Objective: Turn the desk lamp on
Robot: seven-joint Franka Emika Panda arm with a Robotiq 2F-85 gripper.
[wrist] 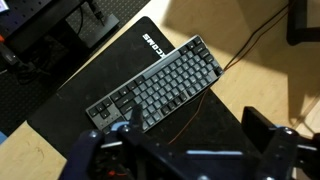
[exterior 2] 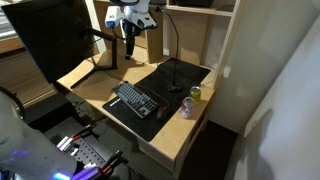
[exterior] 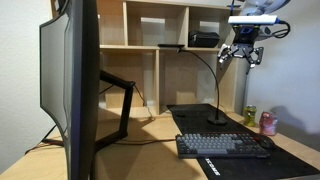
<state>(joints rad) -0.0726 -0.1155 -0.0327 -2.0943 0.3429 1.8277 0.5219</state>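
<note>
The desk lamp (exterior: 216, 118) is slim and black. Its round base stands on the black desk mat (exterior: 290, 150) behind the keyboard, and its thin stem curves up to a narrow head in front of the shelf. It also shows in the other exterior view (exterior 2: 177, 60). No light shows from it. My gripper (exterior: 243, 53) hangs high above the desk, to the side of the lamp's stem and apart from it, also seen in an exterior view (exterior 2: 128, 32). In the wrist view my gripper (wrist: 195, 140) is open and empty above the mat. The lamp is out of the wrist view.
A dark keyboard (exterior: 222, 145) (wrist: 160, 85) lies on the mat. A green can (exterior: 250, 115) and a pink can (exterior: 268, 122) stand near the lamp base. A large monitor (exterior: 75, 80) on a black arm fills one side. A black box (exterior: 204, 40) sits on the shelf.
</note>
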